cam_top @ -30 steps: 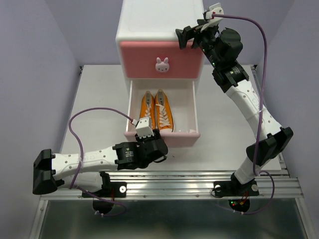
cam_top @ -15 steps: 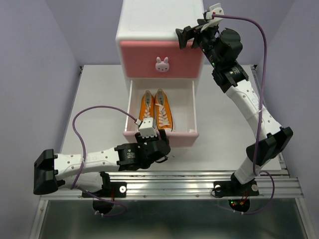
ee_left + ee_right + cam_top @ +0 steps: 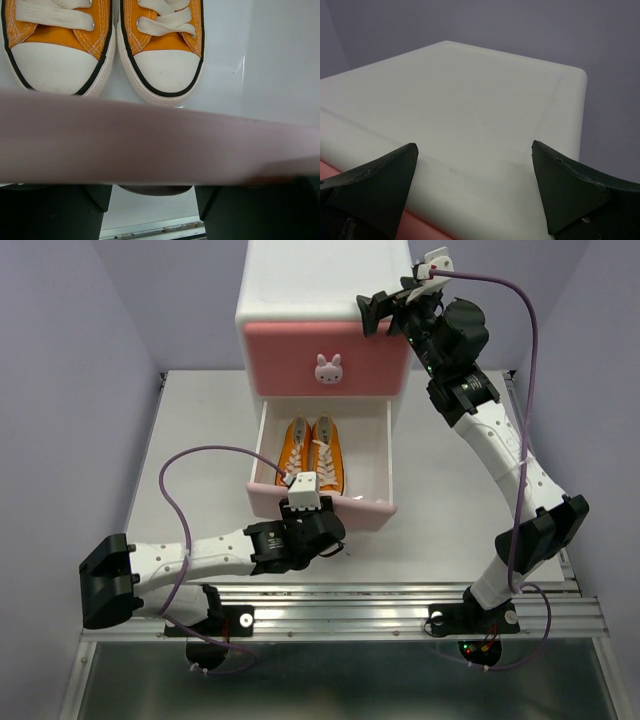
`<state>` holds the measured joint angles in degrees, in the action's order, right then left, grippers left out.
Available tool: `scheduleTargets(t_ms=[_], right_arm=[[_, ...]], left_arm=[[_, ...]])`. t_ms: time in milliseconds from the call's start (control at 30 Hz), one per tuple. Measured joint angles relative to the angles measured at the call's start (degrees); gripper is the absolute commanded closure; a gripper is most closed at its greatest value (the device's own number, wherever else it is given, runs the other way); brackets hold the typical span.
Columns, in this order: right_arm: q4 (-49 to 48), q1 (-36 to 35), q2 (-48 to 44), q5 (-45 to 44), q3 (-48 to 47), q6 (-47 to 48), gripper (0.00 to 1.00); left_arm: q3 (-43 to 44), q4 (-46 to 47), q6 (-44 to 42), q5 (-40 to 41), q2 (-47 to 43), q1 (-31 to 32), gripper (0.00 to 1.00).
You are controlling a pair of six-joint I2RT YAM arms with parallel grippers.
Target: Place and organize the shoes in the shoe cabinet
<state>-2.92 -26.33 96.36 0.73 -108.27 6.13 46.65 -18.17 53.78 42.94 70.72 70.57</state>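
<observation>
Top external view: white boxy shoe cabinet stands at the far end of the grey table. The cabinet's darker pink upper drawer front, with a white bunny-shaped knob, sits flush. The cabinet's lower drawer stands open toward the arms, its paler pink front nearest them. Pair of orange canvas lace-up sneakers lies inside this drawer, side by side and touching, white toe caps toward the drawer front. Left tool is at the middle of that front. In the left wrist view its two dark fingers stand apart below a blurred pink band, tips hidden. I cannot tell whether they pinch anything. Right tool is at the cabinet's top right front corner. In the right wrist view its dark fingers are spread wide over the cabinet's white top, nothing between them.
</observation>
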Motion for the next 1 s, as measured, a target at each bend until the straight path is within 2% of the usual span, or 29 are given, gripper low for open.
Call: scheduleTargets(t_ms=[33, 67, 167, 300, 433, 667, 767, 900, 1000], right_arm=[[-0.2, 0.0, 0.0, 0.0, 0.2, 0.0, 0.00], [-0.4, 0.0, 0.0, -0.1, 0.5, 0.0, 0.00], [-0.9, 0.0, -0.4, -0.2, 0.9, 0.1, 0.00], [-0.9, 0.0, -0.4, -0.3, 0.9, 0.0, 0.00], [-0.8, 0.0, -0.4, -0.3, 0.7, -0.3, 0.00], [-0.5, -0.1, -0.4, -0.5, 0.4, -0.9, 0.00], [-0.3, -0.1, -0.4, -0.9, 0.3, -0.9, 0.00], [-0.3, -0.2, -0.4, -1.3, 0.3, -0.9, 0.00], [-0.3, -0.2, -0.3, -1.3, 0.2, -0.9, 0.00]], left_arm=[[0.0, -0.2, 0.1, 0.0, 0.0, 0.0, 0.55], [0.1, -0.2, 0.2, 0.0, 0.0, 0.0, 0.66], [0.4, -0.7, 0.4, 0.0, -0.3, 0.0, 0.87], [1.6, -2.7, 1.2, -0.2, -0.3, 0.0, 1.00], [5.0, -7.8, 5.9, -0.5, 1.0, -0.1, 1.00], [13.5, -14.3, 24.2, 1.2, 4.4, -2.1, 1.00], [14.5, -15.8, 30.2, 2.7, 4.2, -2.2, 1.00], [13.6, -13.6, 33.7, 4.7, 4.0, -3.9, 1.00], [11.4, -6.7, 31.3, 5.1, 4.1, -7.8, 1.00]])
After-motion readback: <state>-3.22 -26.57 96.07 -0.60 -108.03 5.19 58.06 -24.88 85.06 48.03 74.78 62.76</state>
